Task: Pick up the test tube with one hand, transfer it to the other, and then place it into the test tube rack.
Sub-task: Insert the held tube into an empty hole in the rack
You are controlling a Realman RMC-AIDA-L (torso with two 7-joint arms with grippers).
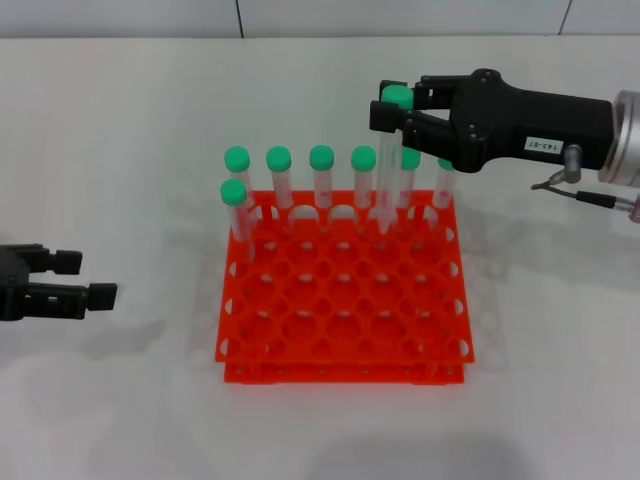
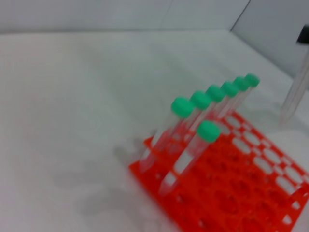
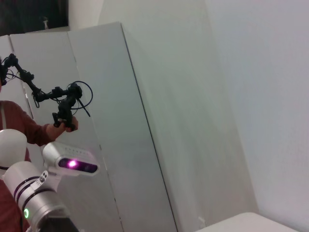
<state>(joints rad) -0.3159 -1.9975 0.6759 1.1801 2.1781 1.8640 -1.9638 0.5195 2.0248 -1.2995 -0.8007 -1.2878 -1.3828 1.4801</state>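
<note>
Slender clear green-capped test tube (image 1: 388, 160): gripped near cap by labelled black right pincer (image 1: 397, 107), apparently for lowering into orange-red plastic rack (image 1: 345, 300); left pincer (image 1: 75, 280) released, moving.

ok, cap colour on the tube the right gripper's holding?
Green, on the test tube held by the right gripper over the rack. Head view shows it best.

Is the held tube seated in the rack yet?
Not seated: the test tube hangs upright, gripped at its cap by the right end effector; its tip is in the air above the rack.
</note>
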